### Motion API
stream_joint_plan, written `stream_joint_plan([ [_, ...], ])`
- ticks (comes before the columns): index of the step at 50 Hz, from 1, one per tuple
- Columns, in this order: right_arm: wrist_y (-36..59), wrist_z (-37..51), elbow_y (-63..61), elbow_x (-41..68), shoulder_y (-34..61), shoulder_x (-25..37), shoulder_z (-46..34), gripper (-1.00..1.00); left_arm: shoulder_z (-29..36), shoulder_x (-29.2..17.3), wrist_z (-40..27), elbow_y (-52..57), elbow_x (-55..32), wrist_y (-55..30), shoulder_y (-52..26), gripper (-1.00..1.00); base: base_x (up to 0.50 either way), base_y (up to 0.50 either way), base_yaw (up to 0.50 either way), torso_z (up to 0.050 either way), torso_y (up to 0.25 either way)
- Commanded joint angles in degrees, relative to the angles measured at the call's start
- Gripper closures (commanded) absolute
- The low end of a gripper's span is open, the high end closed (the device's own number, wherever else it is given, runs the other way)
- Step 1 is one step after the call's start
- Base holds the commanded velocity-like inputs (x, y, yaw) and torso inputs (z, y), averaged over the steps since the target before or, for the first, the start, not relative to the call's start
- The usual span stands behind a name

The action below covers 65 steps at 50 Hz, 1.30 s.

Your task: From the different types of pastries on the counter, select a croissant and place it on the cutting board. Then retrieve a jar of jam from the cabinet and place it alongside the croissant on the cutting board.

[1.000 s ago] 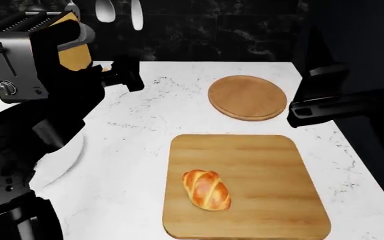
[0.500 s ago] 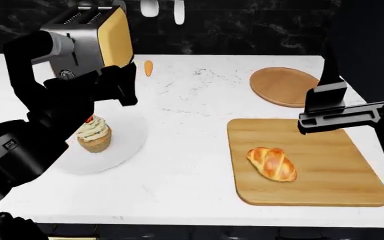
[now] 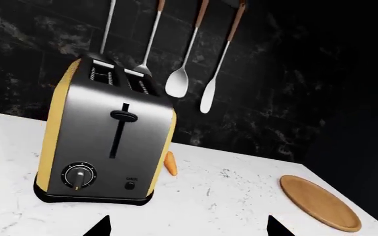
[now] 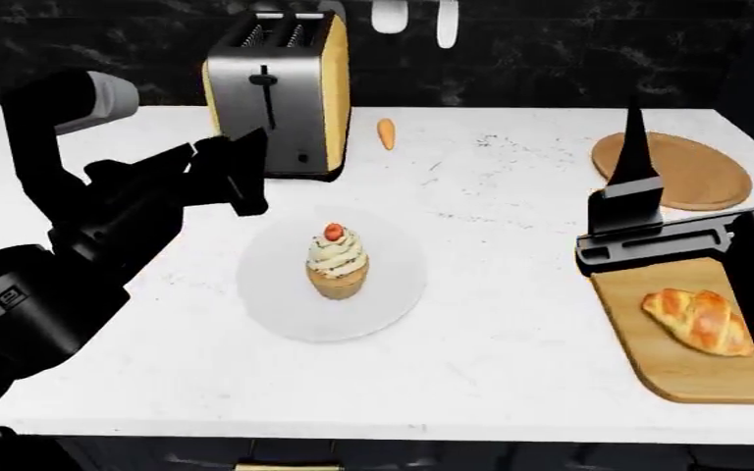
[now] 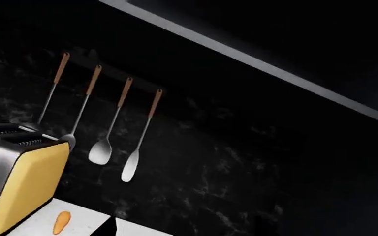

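The golden croissant [image 4: 698, 319] lies on the light wooden cutting board [image 4: 672, 378] at the head view's right edge. The frosted cupcake [image 4: 337, 263] with a red berry stands on a white plate [image 4: 397, 294] mid-counter. My left gripper [image 4: 248, 177] hovers open and empty left of the cupcake, facing the toaster; its tips are wide apart in the left wrist view [image 3: 187, 228]. My right gripper [image 4: 634, 147] is raised just left of the board, open and empty, above the white counter [image 4: 509, 343]. The jam jar and the cabinet are out of view.
A steel and yellow toaster [image 4: 279, 93] stands at the back, with a small orange carrot [image 4: 387, 133] beside it. A round wooden plate [image 4: 678, 167] lies at the back right. Several utensils [image 3: 175, 81] hang on the dark wall behind.
The head view has swung left: the board and croissant slid to the right edge, and the toaster and cupcake plate moved toward the middle. The croissant still lies on the board.
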Motion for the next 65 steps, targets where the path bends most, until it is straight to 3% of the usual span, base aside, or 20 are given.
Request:
stream_joint_plan([
  [1,0.3,-1.3,-0.5,-1.7,-0.5,-0.8,-0.9,-1.0,0.2,-0.4,0.0,-0.1,-0.5,0.6,0.6,-1.0,-0.01,0.5,0.0,0.0,0.0],
  [34,-1.0,-4.4,-1.8,-6.0,-2.9,-1.1,-0.5,-1.0,0.4,-1.4,-1.5,1.2,-3.1,1.4,1.4,-1.0,0.06,0.5,0.0,0.0,0.0],
  [43,-10.2,-9.5,2.4,-9.8,-6.7,-5.2,7.7,-1.0,0.5,-1.6,-2.2,1.4,-3.9,1.4,1.3,-1.0,0.1,0.22,0.0,0.0,0.001],
  [53,-12.6,-8.1,14.9,-5.2,11.8,-13.5,2.2,-1.0,-1.1,-2.0,-4.6,2.1,-6.7,0.0,0.6,-1.0,0.0,0.0,0.0,0.0,0.0],
  [59,-9.7,-4.5,21.5,-2.1,23.1,-13.8,-1.6,-1.0,-0.8,-2.2,-4.4,2.1,-7.1,0.3,0.9,-1.0,0.0,0.0,0.0,0.0,0.0],
  [65,-9.4,-9.2,27.0,-11.8,26.2,-16.0,-5.6,-1.0,-0.4,-1.9,-4.3,2.0,-7.5,0.6,1.3,-1.0,0.0,0.0,0.0,0.0,0.0],
])
